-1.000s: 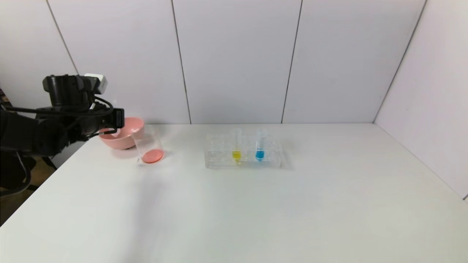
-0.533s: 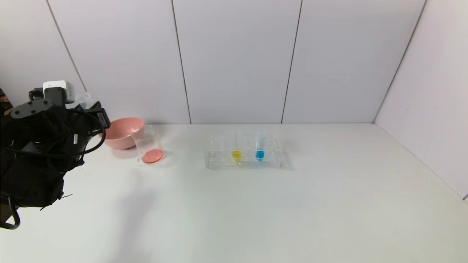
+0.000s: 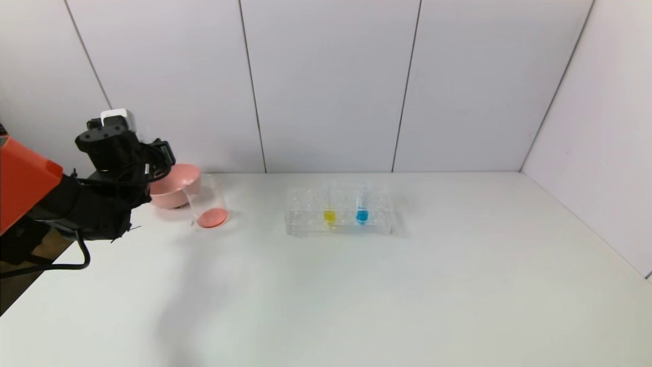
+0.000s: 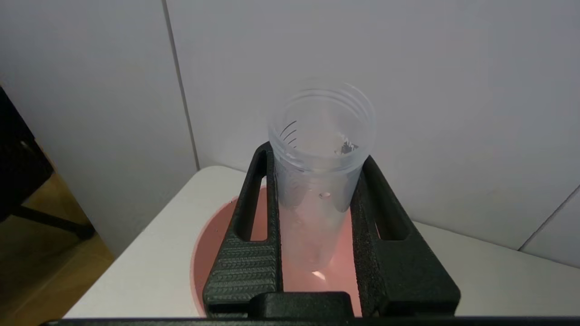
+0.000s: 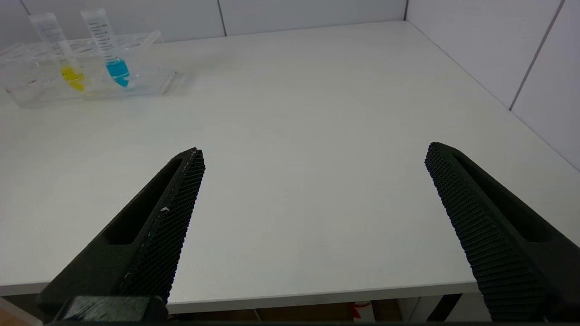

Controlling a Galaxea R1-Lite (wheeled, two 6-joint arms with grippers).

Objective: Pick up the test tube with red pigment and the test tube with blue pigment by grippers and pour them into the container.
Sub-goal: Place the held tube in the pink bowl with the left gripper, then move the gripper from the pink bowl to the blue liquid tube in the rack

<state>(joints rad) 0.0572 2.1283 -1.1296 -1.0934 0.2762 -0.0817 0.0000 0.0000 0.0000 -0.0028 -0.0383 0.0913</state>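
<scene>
My left gripper (image 3: 159, 152) is at the far left, above the pink bowl (image 3: 175, 191). In the left wrist view it (image 4: 317, 156) is shut on a clear test tube (image 4: 321, 136) whose open mouth faces the camera; no red liquid shows in it. The container (image 3: 206, 201), a clear beaker, stands just right of the bowl with red-orange liquid at its bottom. The test tube with blue pigment (image 3: 362, 206) stands upright in the clear rack (image 3: 305, 224); it also shows in the right wrist view (image 5: 111, 50). My right gripper (image 5: 316, 149) is open and empty over the table's front edge, out of the head view.
A tube with yellow liquid (image 3: 329, 209) stands in the rack left of the blue one. The pink bowl (image 4: 213, 244) lies under the held tube near the table's far left corner. Wall panels close off the back and right sides.
The left arm swung back left away from the beaker, then returned towards the pink bowl with the tube still held. The beaker, rack and right gripper have not moved.
</scene>
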